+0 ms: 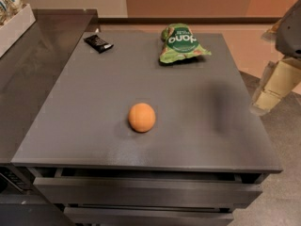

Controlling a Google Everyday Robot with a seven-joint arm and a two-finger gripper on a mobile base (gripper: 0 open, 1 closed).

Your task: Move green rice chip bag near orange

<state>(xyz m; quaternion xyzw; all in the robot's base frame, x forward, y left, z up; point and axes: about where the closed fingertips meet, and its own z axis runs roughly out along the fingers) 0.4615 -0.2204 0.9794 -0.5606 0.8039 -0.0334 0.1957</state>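
Note:
The green rice chip bag lies at the far edge of the grey table, a wrinkly light-green bag with a dark green round label. The orange sits near the middle of the table, toward the front, well apart from the bag. My gripper hangs off the table's right side, beyond its edge, level with the gap between the bag and the orange. It touches neither thing and holds nothing that I can see.
A small black wrapped bar lies at the far left of the grey table. A darker counter adjoins on the left, with a white tray of packets. Drawers sit below the front edge.

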